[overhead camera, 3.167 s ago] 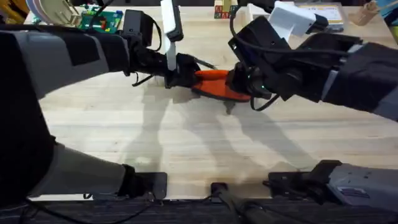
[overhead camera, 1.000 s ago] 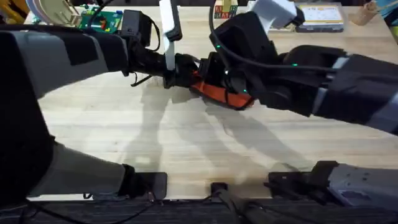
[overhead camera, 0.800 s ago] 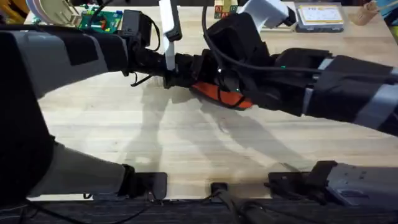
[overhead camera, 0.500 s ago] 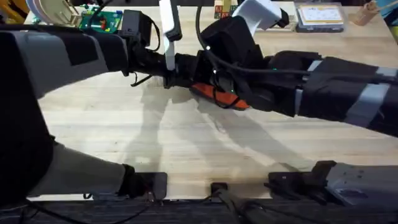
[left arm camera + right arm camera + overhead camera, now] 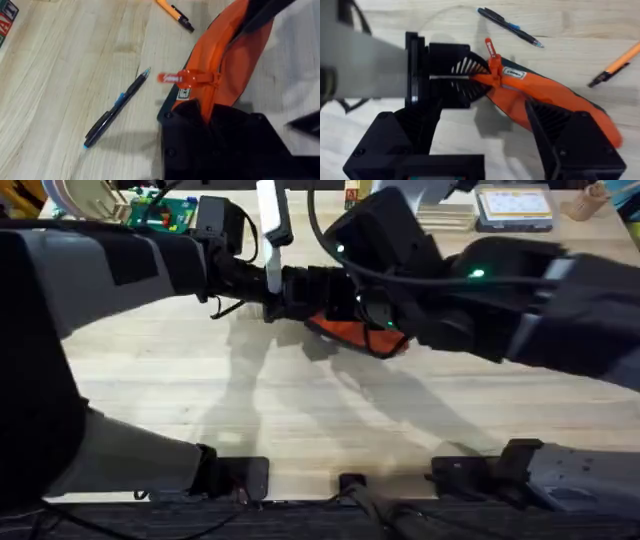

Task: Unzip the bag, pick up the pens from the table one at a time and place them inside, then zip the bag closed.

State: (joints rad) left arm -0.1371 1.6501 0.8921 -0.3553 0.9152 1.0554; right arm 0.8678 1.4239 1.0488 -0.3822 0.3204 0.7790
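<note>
Two arms meet over the far middle of the large light wooden plank table (image 5: pixel 300 420), whose grain runs left to right. Between them lies the small oblong orange fabric pouch (image 5: pixel 362 335) with a dark underside; it sits on the wood, tilted slightly, with an orange zipper pull tab (image 5: pixel 492 55) and a small white label at the end that faces the left arm. The left gripper (image 5: pixel 462 77) is clamped on that end of the pouch, its ribbed black pads pressed flat together over the fabric edge just below the pull tab. The right gripper (image 5: pixel 485 132) hangs spread wide above the pouch, one black finger near the left gripper, the other over the orange body, and neither clearly touching it.

A slim dark pen with blue accents and a metallic tip (image 5: pixel 116 108) lies on bare wood just beside the gripped end of the pouch. A slim orange pen with a dark tip (image 5: pixel 173 8) lies farther off, near the pouch's long side, apart from it.

Along the far edge of the table stand a green circuit board (image 5: pixel 160 212) and a flat box of small parts (image 5: pixel 512 204). The near half of the table is bare wood crossed by arm shadows
</note>
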